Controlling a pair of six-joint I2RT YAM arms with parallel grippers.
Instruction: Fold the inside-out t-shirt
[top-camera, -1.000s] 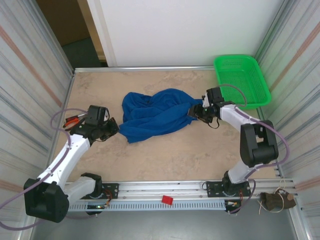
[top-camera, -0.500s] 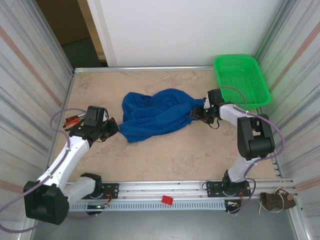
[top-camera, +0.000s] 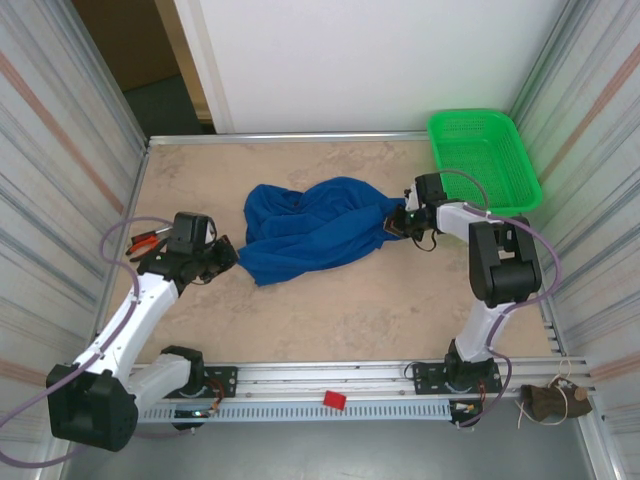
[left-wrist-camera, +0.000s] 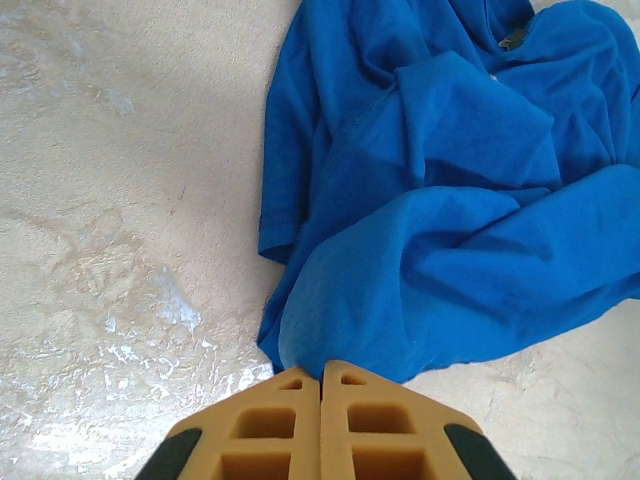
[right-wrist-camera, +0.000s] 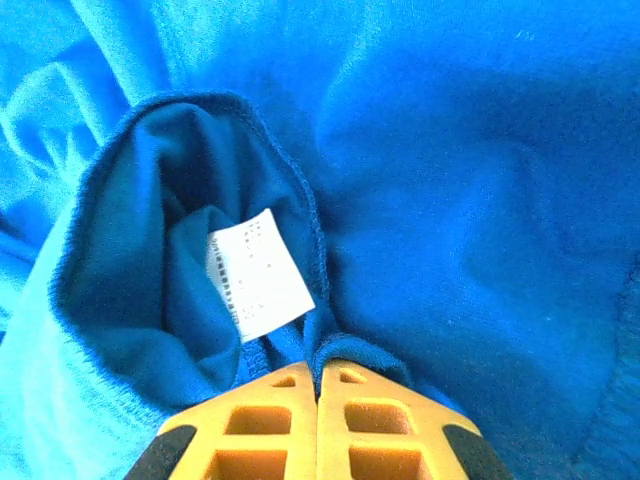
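The inside-out t-shirt (top-camera: 310, 228) lies crumpled in a royal-blue heap at the table's middle. My left gripper (top-camera: 226, 256) is at its near-left corner, and in the left wrist view the gripper (left-wrist-camera: 320, 368) is shut on a pinch of the shirt's (left-wrist-camera: 450, 200) edge. My right gripper (top-camera: 396, 222) is at the heap's right end. In the right wrist view that gripper (right-wrist-camera: 318, 365) is shut on a stitched hem fold of the shirt (right-wrist-camera: 480, 180), just beside a white care label (right-wrist-camera: 258, 272) inside an opening.
A green mesh basket (top-camera: 484, 160) stands at the back right corner. A red-handled tool (top-camera: 148, 240) lies by the left curtain, behind the left arm. A small red piece (top-camera: 333, 401) sits on the front rail. Striped curtains close in both sides.
My right gripper has closed on the shirt's hem, and its arm's elbow has swung left toward the shirt. The left gripper has kept its grip and place.
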